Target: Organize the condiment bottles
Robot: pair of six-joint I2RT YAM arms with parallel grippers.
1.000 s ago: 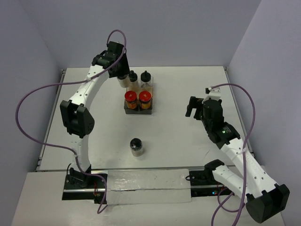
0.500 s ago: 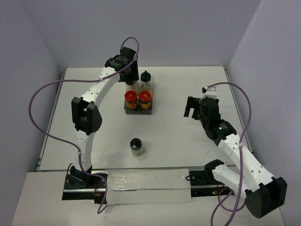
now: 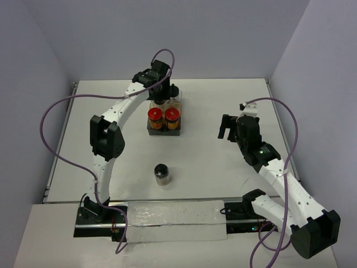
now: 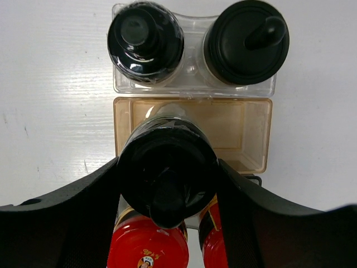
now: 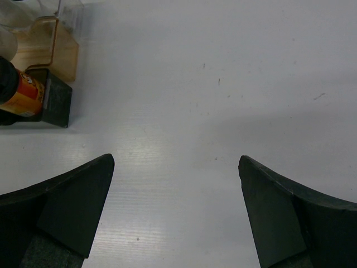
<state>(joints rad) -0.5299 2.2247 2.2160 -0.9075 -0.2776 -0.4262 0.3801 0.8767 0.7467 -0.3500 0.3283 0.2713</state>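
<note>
The left gripper [image 4: 167,192] was clamped on a black-capped bottle [image 4: 166,162], over the amber compartment [image 4: 245,134]. Two more black-capped bottles [image 4: 146,42] stood in the clear compartment [image 4: 192,89] beyond, with the red-capped bottles [image 3: 155,115] on the near side. A lone bottle [image 3: 162,173] stood on the table [image 3: 212,167]. The right gripper [image 5: 175,178] hung wide open, well apart.

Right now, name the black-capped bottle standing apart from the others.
The lone bottle nearest the arm bases; the rest are at the tray, one in the left gripper.
</note>
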